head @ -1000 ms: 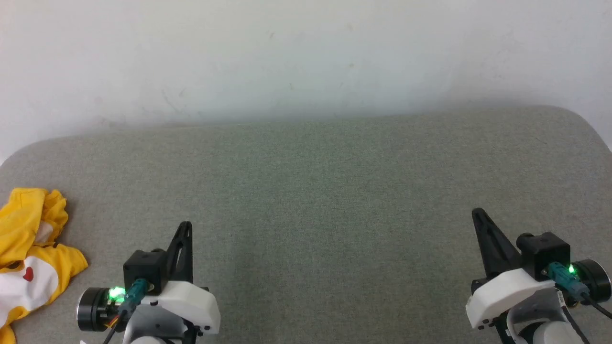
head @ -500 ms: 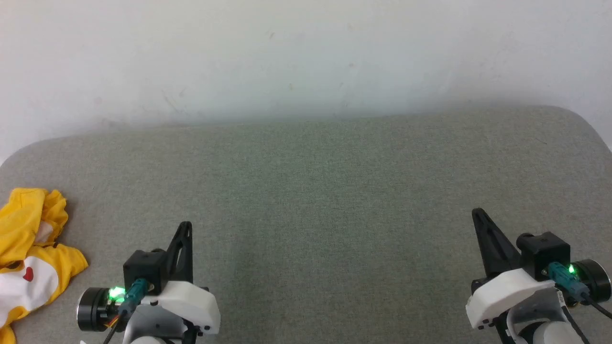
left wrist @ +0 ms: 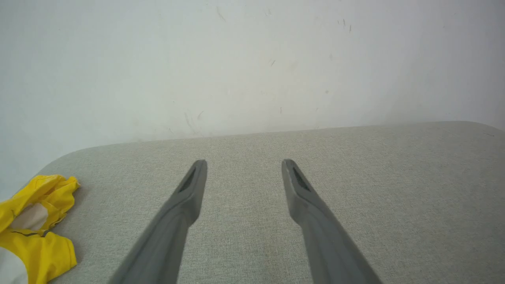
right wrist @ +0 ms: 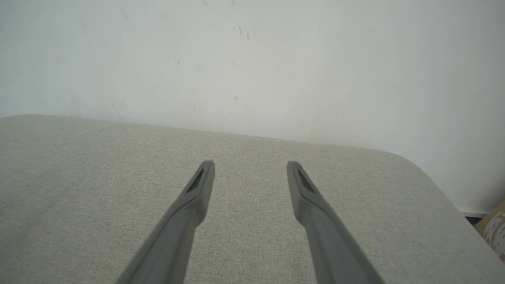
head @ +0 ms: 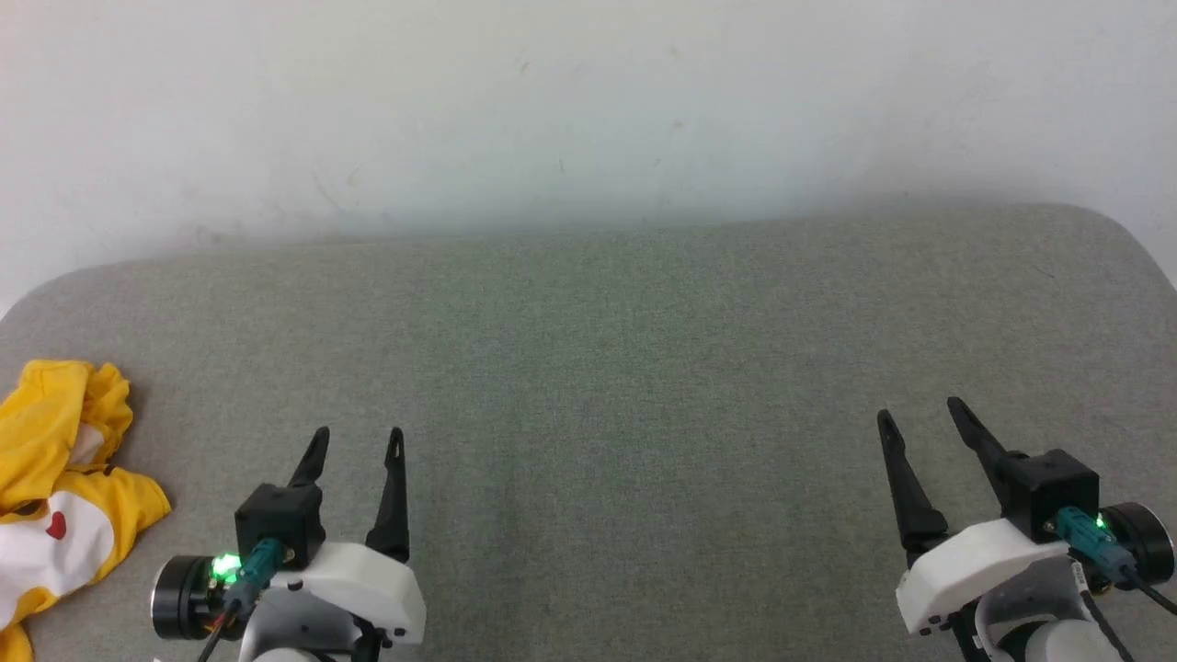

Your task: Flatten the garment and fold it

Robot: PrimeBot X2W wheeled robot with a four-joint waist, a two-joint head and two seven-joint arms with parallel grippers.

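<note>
Cloth is the whole problem here: the garment (head: 74, 501) lies crumpled at the 8 o'clock edge of the head view, on the fabric-covered desk (head: 588, 368). Part of it runs off the picture's edge, so its full outline cannot be read. A white patch with a red dot faces up among the yellow folds. In the left wrist view the garment (left wrist: 43, 248) sits at 8 o'clock, well apart from the fingers.

The left gripper (head: 358, 437) waits at 7 o'clock and the right gripper (head: 919, 410) at 5 o'clock. Both hover over bare desk with jaws released and nothing between them. The wrist views confirm the gap on the left gripper (left wrist: 243, 162) and the right gripper (right wrist: 250, 162).

The step in hand looks like the first reach, and the left arm is the nearer one. It would do best to:
- swing toward 9 o'clock;
- come down low;
- pinch one outer edge, a sleeve or hem, not the bunched middle;
- draw the cloth toward the desk's centre, where both arms can spread it.

Grabbing several layers at once would likely only drag the lump along. A turn at the waist may help bring the whole shirt into sight first.
</note>
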